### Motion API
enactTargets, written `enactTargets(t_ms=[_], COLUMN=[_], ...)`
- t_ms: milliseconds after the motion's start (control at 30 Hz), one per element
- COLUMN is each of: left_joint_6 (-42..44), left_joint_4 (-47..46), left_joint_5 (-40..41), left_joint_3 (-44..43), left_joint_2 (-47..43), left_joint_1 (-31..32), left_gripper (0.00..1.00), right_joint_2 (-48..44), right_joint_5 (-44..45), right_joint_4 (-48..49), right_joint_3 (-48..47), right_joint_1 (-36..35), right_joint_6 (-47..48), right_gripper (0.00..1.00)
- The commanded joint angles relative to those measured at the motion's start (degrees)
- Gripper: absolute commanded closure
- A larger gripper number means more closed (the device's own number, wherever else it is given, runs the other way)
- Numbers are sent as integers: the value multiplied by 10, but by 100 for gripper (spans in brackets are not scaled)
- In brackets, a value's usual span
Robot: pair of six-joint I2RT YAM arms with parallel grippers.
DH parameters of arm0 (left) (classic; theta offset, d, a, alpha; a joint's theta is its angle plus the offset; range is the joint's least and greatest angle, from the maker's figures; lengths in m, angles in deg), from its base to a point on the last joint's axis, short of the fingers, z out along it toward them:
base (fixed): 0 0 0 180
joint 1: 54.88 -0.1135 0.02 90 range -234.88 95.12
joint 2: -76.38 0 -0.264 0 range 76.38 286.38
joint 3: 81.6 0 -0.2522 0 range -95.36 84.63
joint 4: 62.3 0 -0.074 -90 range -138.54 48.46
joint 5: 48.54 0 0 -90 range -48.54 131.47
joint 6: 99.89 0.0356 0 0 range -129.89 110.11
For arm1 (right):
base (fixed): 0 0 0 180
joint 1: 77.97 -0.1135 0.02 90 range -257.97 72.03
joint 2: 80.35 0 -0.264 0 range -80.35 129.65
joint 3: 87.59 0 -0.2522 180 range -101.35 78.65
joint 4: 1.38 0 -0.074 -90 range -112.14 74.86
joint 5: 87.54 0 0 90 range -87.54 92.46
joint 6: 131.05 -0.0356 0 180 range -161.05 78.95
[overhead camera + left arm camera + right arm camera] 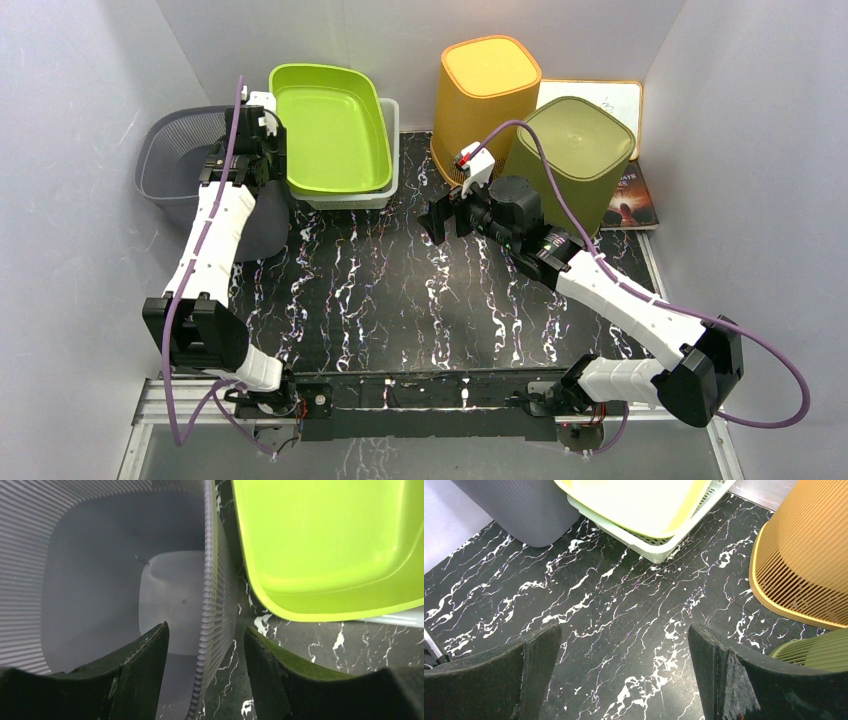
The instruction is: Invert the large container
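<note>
From the top external camera, the grey ribbed basket (175,165) stood upright at the far left of the black marbled table (400,300), its open mouth facing up. The left gripper (243,160) sat at the basket's right-hand rim. Just beside the basket, a lime green tub (330,125) lay nested in a white crate (392,150). Further right, an orange bin (487,90) and an olive bin (570,150) both stood bottom-up, with a whiteboard (600,100) and a book (630,200) behind them. The right gripper (440,215) hung over bare table in front of the orange bin.

In the left wrist camera, the jaws were apart and straddled the basket's ribbed wall: one finger (145,670) was inside the basket, the other (270,670) outside it over the table. Whether either pad touched the wall could not be told. The lime green tub filled the upper right.

In the right wrist camera, the jaws were wide apart with only marbled table between them. The grey basket's base showed at the upper left, the tub and crate at the top centre, the orange bin at the right edge, and a sliver of the olive bin beside the right finger (724,680).
</note>
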Motion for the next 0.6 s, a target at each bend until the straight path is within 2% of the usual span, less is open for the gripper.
enactTargets(t_ms=[0, 300, 367, 400, 433, 500, 533, 567], left_joint_6=[-14, -58, -71, -76, -80, -81, -81, -81], left_joint_4=[1, 42, 54, 58, 60, 58, 59, 61], left_joint_5=[15, 31, 34, 35, 36, 40, 41, 44], left_joint_3=[24, 43, 47, 52, 57, 68, 72, 76], left_joint_2=[-28, -50, -62, -69, -70, -94, -98, -101], left_joint_1=[-9, -11, -11, -11, -11, -11, -11, -11], left_gripper=[46, 59, 70, 79, 83, 85, 91, 100], right_joint_2=[-7, -6, -3, -1, 0, 4, 5, 6], right_joint_5=[15, 27, 30, 31, 31, 30, 28, 29], right_joint_4=[34, 35, 35, 36, 35, 33, 32, 32], right_joint_3=[1, 8, 8, 7, 6, 5, 5, 6], right_joint_1=[2, 2, 2, 2, 2, 2, 3, 2], right_joint_6=[3, 3, 3, 4, 4, 4, 4, 3], right_gripper=[2, 2, 2, 2, 2, 2, 2, 2])
